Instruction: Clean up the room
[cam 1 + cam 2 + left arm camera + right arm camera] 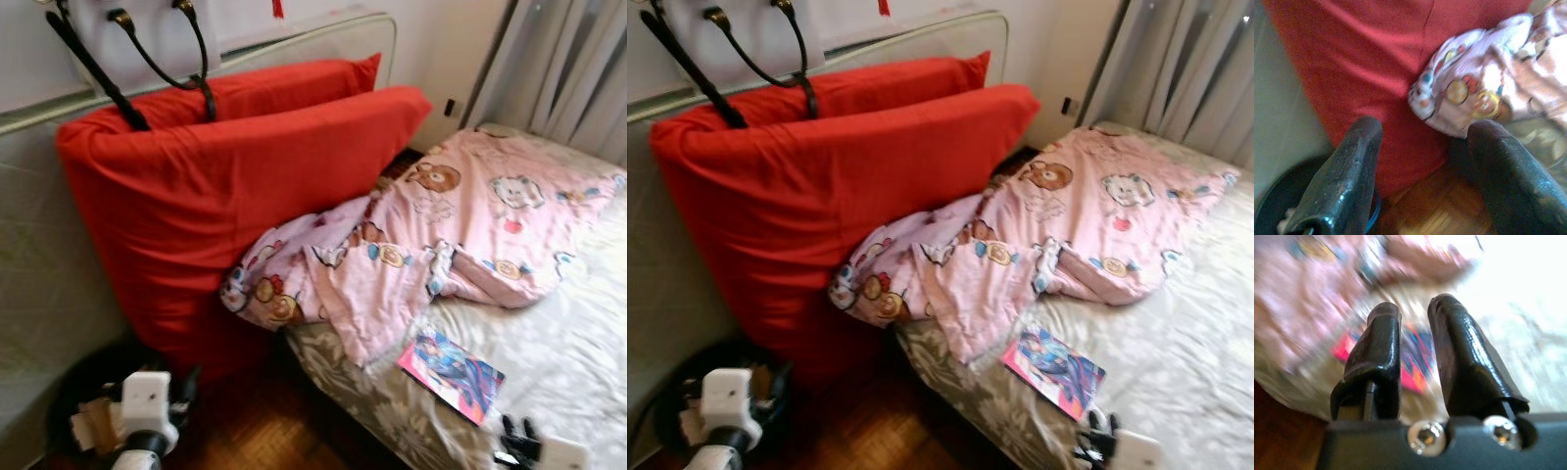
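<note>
- The left tool is seen with fingers spread wide, empty, above the wooden floor beside a large red fabric cushion.
- A crumpled pink cartoon-print blanket is draped over the bed.
- A colourful flat booklet lies on the bed's near edge.
- The right tool is held narrowly parted, empty, to the near right of the booklet.

Both eye views look forward and down from the head onto the bed, sharing the red pillows, pink blanket and book. The left wrist view looks closely along its fingers at the pillows beside the bed. The right wrist view, blurred, seems to face the book on the bed.
</note>
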Motion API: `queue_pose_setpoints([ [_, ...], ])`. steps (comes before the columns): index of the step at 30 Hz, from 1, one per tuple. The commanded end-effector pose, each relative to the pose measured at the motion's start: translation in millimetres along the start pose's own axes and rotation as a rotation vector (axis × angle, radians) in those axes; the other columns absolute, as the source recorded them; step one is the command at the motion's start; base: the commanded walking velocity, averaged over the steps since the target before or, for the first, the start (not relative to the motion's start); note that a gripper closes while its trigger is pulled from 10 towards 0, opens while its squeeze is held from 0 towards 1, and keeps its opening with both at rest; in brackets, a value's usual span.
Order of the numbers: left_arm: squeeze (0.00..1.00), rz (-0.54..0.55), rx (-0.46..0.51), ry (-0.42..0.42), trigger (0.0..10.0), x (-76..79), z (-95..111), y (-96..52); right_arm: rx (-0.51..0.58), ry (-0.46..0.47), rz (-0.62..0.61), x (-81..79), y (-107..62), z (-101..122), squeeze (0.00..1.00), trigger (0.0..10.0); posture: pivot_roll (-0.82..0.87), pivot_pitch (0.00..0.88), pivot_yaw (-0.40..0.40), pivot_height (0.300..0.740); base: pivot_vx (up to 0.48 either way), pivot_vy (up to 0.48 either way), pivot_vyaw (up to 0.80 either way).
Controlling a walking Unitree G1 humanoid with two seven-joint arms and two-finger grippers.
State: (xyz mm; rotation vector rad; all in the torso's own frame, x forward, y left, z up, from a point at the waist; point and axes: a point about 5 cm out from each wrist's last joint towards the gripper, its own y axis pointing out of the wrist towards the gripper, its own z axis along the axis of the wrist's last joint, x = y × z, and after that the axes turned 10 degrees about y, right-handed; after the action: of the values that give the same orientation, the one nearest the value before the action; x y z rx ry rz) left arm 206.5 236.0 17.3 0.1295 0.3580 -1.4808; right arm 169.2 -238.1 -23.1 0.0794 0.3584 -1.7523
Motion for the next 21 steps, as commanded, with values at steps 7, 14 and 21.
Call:
queue_pose_setpoints([
  [7, 0.00, -0.027, 0.030, 0.005, 10.0, 3.5, 8, 5.7, -0.067, 0.199, 0.458, -46.8, 5.8, 20, 0.00, 10.0, 0.07, 0.000, -0.069, 0.740, 0.000, 0.000, 0.00],
  [14, 0.00, -0.026, -0.127, -0.061, 10.0, 8.0, -24, -2.8, -0.257, 0.225, 0.122, -7.6, -9.4, -31, 0.00, 10.0, 0.08, 0.000, -0.055, 0.740, 0.000, 0.000, 0.00],
  [21, 0.00, -0.082, -0.415, -0.100, 10.0, 14.3, -64, -6.2, -0.586, 0.223, -0.077, -2.9, -31.2, -77, 0.00, 10.0, 0.07, 0.000, -0.012, 0.740, 0.000, 0.000, 0.00],
])
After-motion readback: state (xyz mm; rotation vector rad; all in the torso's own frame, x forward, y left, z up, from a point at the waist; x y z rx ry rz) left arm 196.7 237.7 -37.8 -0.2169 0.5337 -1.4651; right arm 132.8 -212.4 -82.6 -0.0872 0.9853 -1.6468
